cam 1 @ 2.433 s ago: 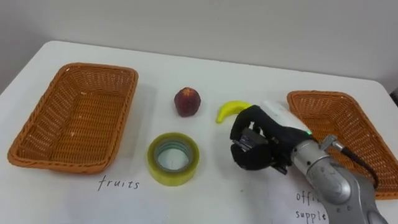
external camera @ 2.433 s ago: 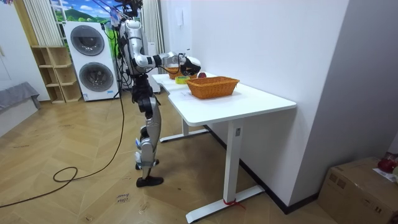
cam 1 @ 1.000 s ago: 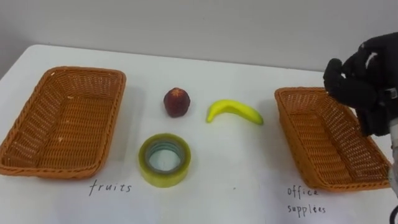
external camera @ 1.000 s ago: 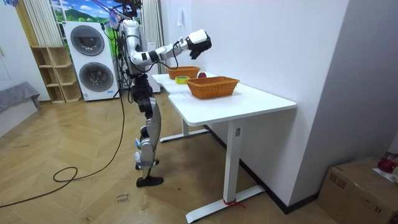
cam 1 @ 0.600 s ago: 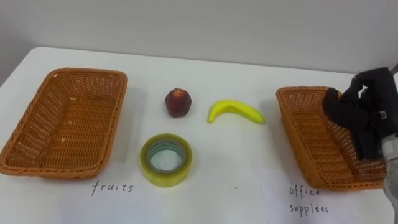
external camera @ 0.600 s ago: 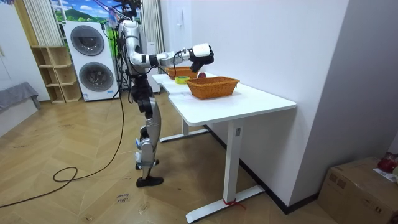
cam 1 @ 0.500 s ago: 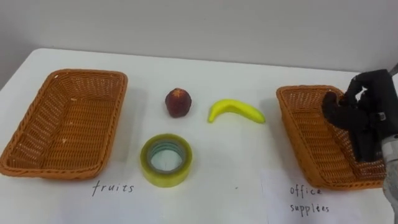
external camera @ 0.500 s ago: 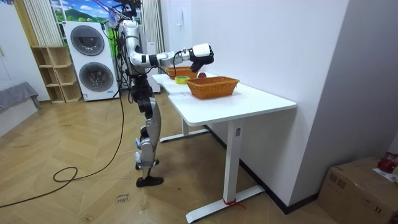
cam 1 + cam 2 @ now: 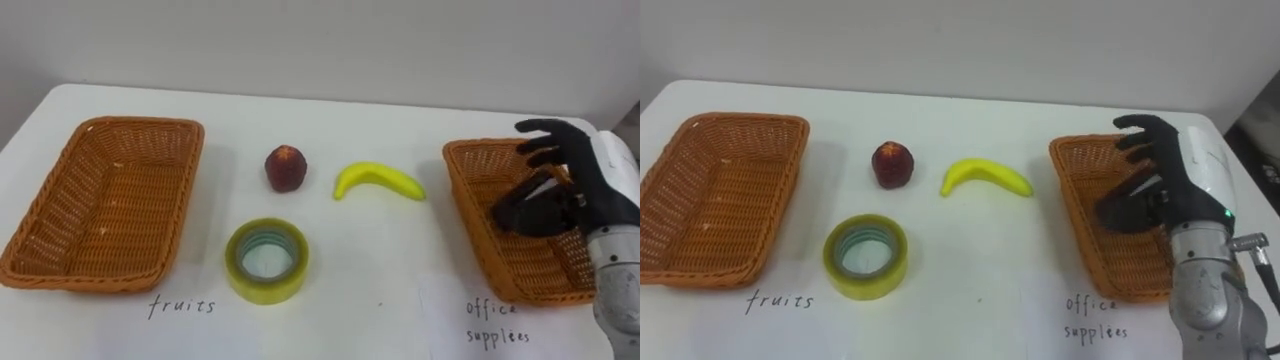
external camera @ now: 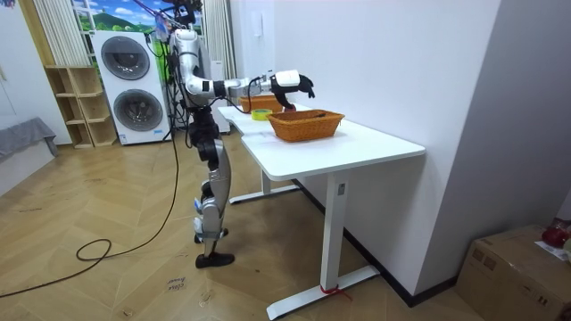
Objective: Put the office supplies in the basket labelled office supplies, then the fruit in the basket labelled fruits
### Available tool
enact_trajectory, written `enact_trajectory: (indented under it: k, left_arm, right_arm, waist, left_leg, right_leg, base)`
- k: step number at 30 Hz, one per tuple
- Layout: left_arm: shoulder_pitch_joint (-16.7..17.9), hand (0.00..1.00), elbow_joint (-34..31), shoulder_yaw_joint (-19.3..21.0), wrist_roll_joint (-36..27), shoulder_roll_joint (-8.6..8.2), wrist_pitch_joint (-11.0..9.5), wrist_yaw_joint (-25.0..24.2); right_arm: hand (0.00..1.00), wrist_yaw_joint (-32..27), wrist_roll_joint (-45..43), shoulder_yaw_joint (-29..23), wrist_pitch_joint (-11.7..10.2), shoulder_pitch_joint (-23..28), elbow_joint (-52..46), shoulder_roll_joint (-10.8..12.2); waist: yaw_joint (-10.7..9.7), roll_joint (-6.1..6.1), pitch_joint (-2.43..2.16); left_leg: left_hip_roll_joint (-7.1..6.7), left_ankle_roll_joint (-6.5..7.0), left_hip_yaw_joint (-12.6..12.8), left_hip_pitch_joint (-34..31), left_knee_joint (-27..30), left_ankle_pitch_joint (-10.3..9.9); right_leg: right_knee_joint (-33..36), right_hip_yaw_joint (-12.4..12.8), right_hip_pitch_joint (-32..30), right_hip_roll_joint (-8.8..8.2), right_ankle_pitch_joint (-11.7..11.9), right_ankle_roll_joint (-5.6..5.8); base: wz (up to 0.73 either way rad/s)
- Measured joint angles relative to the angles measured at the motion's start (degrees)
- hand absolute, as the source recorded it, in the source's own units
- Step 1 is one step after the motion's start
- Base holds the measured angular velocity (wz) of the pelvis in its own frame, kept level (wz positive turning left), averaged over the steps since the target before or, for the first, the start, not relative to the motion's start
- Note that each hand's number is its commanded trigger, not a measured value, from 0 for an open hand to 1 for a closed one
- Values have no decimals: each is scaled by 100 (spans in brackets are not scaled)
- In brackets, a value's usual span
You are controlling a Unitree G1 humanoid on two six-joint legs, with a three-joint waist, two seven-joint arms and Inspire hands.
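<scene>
My right hand (image 9: 588,182) hovers over the right wicker basket (image 9: 468,196), fingers spread open, palm facing left and down; in the room view the right hand (image 10: 292,82) is held out above the table. A dark shape lies under its fingers; I cannot tell whether that is the thumb or a thing in the basket. On the white table lie a yellow banana (image 9: 378,179), a reddish peach (image 9: 285,167) and a yellow roll of tape (image 9: 266,259). The left wicker basket (image 9: 190,165) holds nothing.
Handwritten labels mark the table front: "fruits" (image 9: 180,302) under the left basket, "office supplies" (image 9: 497,320) under the right one. The table (image 10: 375,143) stands against a white wall; I stand at its long side, washing machines (image 10: 130,89) behind me.
My right hand rose from beside the banana with fingers curled, swung right over the right basket, lowered, and its fingers have spread open. The white shell of my hand by the banana is gone from there.
</scene>
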Motion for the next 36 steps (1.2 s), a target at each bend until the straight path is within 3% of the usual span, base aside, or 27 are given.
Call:
enact_trajectory:
  k: [13, 22, 36]
  left_arm:
    - [-12, 0, 0, 4, 0, 41, -6, 0]
    - [-32, 0, 2, 3, 0, 40, -7, 0]
    - [-31, 0, 2, 3, 1, 38, -7, 0]
  right_arm:
    - [0, 5, 16, 0, -1, 0, 0, 0]
    - [0, 9, 12, 0, -69, 0, 0, 0]
    - [0, 13, 5, 0, -69, 0, 0, 0]
  waist:
    - [2, -60, 46]
    - [8, -16, 72]
    - [10, 37, 29]
  left_leg:
    - [10, -1, 16, -3, -47, 0]
    - [19, -1, 18, -4, -48, 0]
    - [30, -1, 20, 1, -36, 0]
  right_leg:
    - [-1, 2, -34, 10, 0, 0]
    - [-6, 2, -48, 12, 0, 0]
    - [-1, 2, -42, 8, 0, 0]
  base:
    - [0]
    - [0]
    - [0]
